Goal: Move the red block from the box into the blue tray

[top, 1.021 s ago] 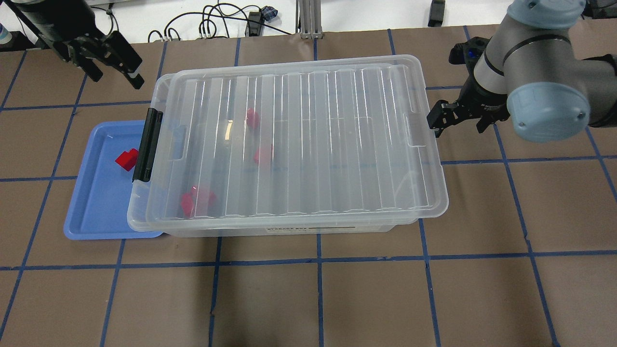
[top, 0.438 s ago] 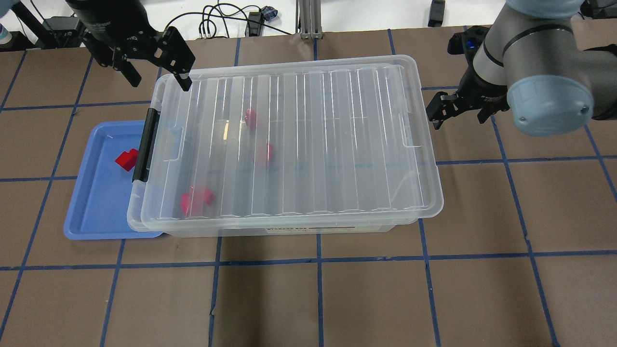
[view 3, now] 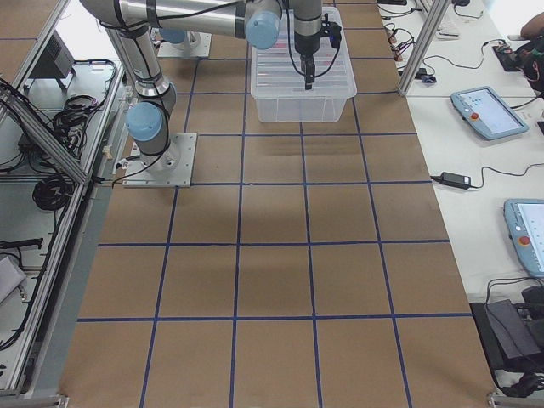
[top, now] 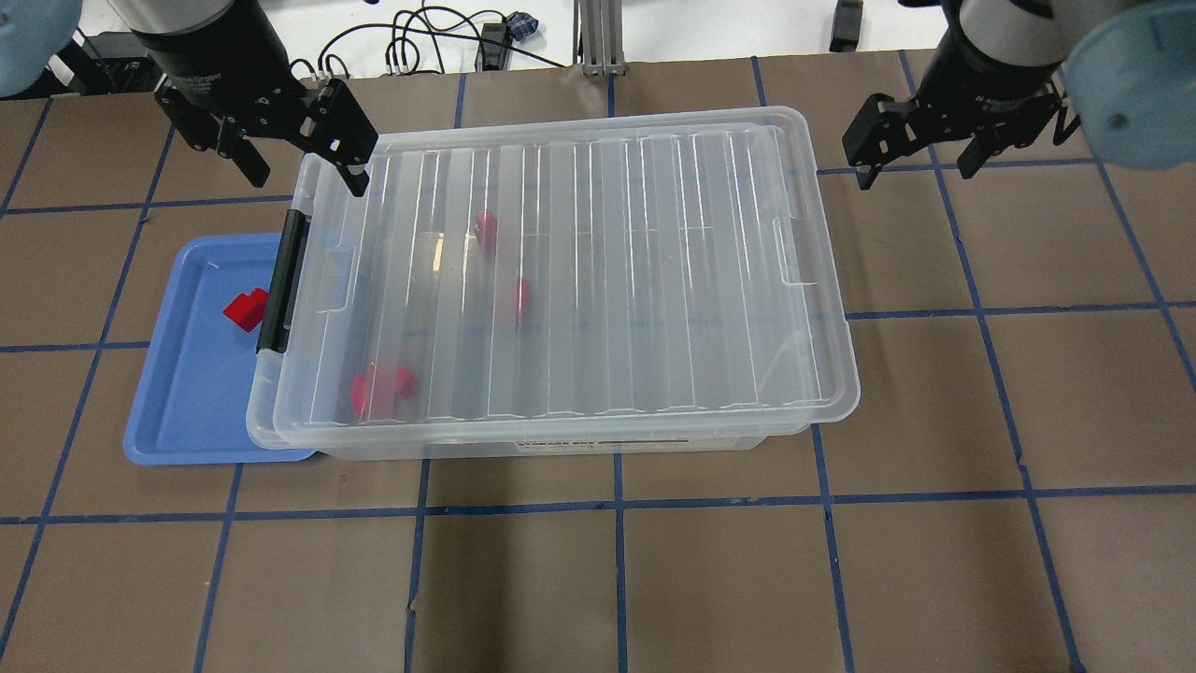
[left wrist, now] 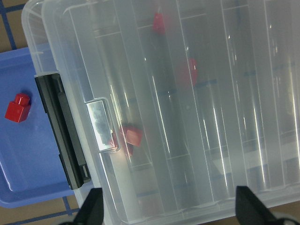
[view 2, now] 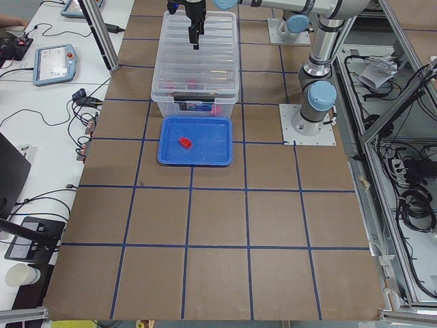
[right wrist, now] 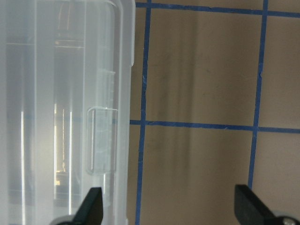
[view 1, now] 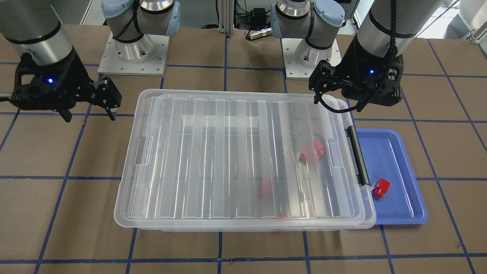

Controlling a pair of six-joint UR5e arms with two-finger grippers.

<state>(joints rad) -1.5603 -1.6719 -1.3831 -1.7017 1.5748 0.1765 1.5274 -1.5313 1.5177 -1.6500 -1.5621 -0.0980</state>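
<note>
Brown table (top: 710, 579), blue tape grid (top: 617, 506); white side bench (view 2: 31, 130), tablet (view 2: 57, 63), cables (view 2: 48, 109).

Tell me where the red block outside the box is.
Overhead view, left side: the red block lies in the blue tray, close beside the black latch bar of the box.

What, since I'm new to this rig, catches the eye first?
The clear box, lid on, dominates the centre, with blurred red blocks inside. Beside its latch end lies the blue tray, holding one red block. The open left claw and right claw hover near its far corners.
</note>
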